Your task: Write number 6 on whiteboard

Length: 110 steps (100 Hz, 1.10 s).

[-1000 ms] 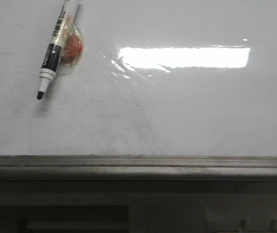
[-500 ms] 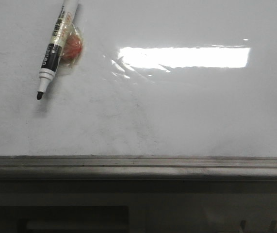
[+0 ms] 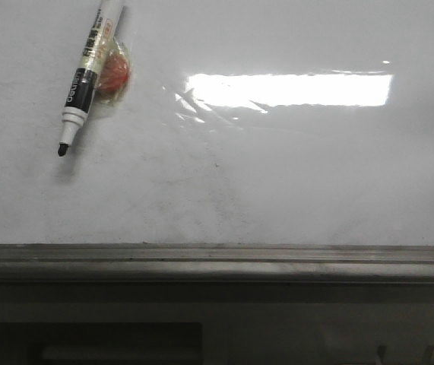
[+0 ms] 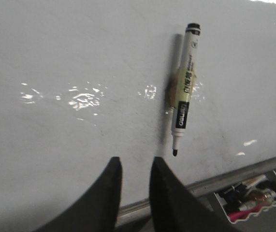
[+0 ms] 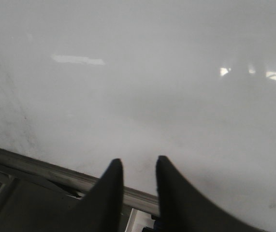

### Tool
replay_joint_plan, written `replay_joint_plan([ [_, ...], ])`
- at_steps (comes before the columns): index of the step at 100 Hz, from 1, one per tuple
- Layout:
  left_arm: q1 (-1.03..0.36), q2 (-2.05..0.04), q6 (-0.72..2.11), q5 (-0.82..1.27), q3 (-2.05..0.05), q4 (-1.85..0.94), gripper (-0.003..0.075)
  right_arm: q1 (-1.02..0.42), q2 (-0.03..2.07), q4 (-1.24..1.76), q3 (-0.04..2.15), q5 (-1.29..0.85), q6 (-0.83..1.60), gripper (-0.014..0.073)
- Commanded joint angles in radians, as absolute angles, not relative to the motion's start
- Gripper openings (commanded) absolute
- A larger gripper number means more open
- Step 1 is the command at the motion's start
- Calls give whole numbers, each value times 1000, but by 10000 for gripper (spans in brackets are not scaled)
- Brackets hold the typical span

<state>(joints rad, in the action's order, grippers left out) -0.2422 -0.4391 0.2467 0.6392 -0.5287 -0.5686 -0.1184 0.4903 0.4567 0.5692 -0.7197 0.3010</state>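
Ahead, whiteboard (image 3: 293, 175) runs wide and bare to its grey rail (image 3: 217, 255); no 6 drawn on it. Marker (image 3: 83, 76) lies uncapped at its far left, beside a red blob (image 3: 114, 74). My left fingers (image 4: 133, 166) and right fingers (image 5: 138, 169) hover slightly spread, holding nothing, marker just beyond the left pair. Only left wrist view shows a tray of pens (image 4: 254, 195) past the rail.
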Motion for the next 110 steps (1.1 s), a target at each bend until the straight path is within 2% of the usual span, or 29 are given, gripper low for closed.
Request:
replay_joint_plan([
  [1,-277,-487,301,581,-564,-642,321,-126,506,465,605,-682,318,418],
  [3,-287,-502,331,581,-564,-663,388,-126,506,465,605,-682,318,457],
  [4,-289,-505,337,579,-564,-663,388,-126,506,465,605,-682,318,479],
  [9,-304,-530,377,567,-564,-709,493,-126,506,465,605,-682,318,521],
  [14,-317,-556,426,551,-564,-759,526,-126,506,465,605,-682,318,521],
  [30,-364,-649,584,489,-564,-910,475,-126,506,465,605,-682,318,521],
  [44,-423,-745,670,423,-564,-981,469,-126,506,465,605,-678,318,521],
  [80,-644,-994,700,129,-627,-952,459,-126,506,465,605,-661,318,521],
  [99,-665,-1090,700,99,-664,-911,456,-126,506,461,605,-657,319,521],
  [110,-665,-1126,700,76,-666,-896,405,-126,506,459,605,-657,319,521],
])
